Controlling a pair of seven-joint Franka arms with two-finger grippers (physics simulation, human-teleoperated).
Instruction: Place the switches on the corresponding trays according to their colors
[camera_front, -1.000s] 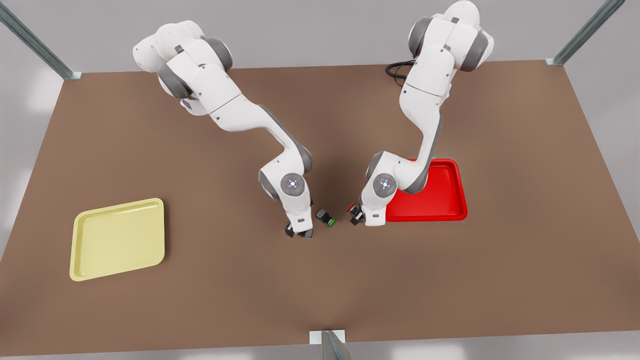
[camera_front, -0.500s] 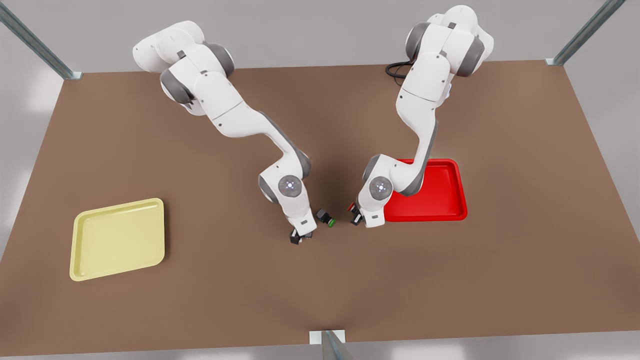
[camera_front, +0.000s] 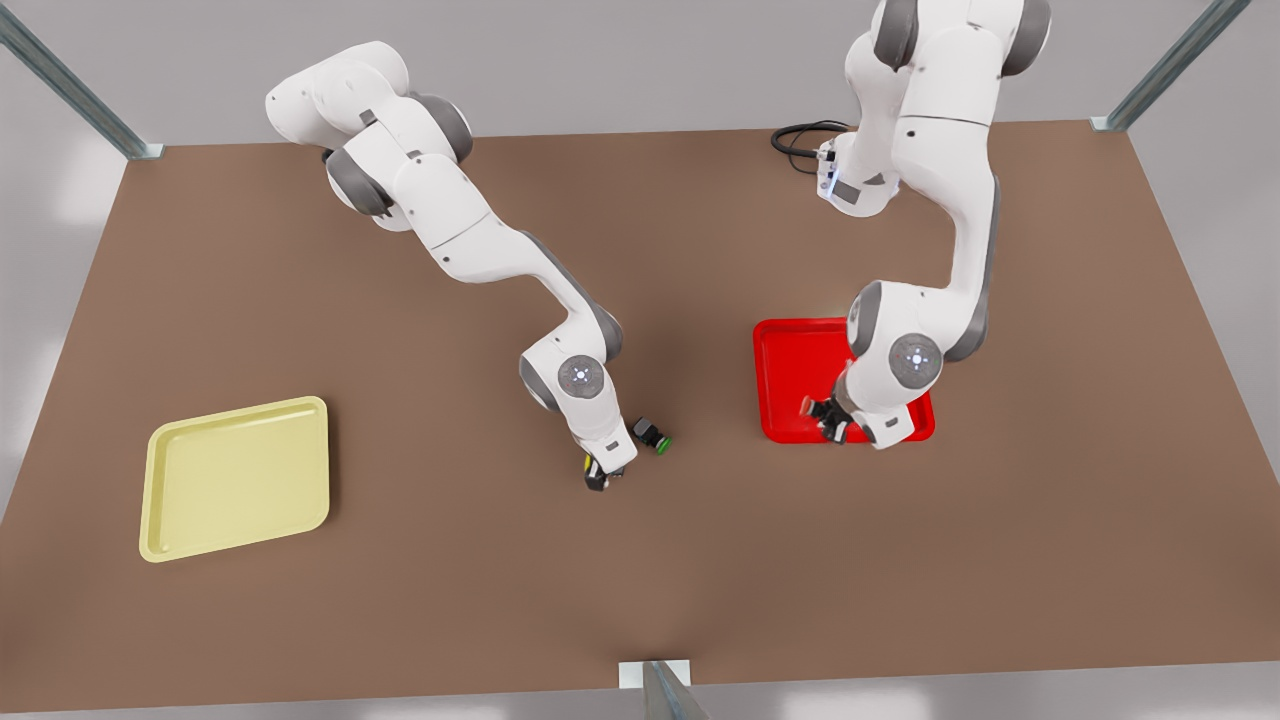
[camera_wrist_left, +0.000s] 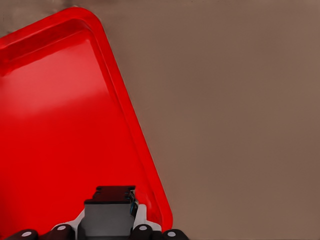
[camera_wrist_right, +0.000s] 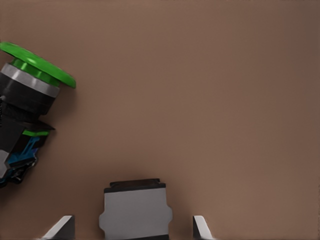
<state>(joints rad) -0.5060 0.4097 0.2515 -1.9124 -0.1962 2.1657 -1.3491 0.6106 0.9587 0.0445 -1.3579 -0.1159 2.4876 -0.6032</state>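
Left gripper (camera_front: 835, 420): pinching the red switch (camera_wrist_left: 110, 215) and carrying it over the red tray (camera_front: 780, 350), just inside its rim, so the colours match.
Right gripper (camera_front: 603, 475): hanging mid-table, fingers spread either side of the yellow switch (camera_wrist_right: 135, 210), apparently lining up a grasp.
Green switch (camera_front: 652, 436): lying just beside, not wanted.
Yellow tray (camera_front: 235, 480): waiting well apart, near the table's edge on the front view's left.

The red switch (camera_front: 818, 408), a dark blocky body with a red cap, is held above the red tray (camera_front: 790, 350), near the tray's front rim. The yellow switch (camera_front: 594, 472), with the same dark body and a yellow cap, sits low at the counter's (camera_front: 400, 600) middle. The pale yellow tray (camera_front: 237, 476) lies well apart toward the front view's left, tilted askew.
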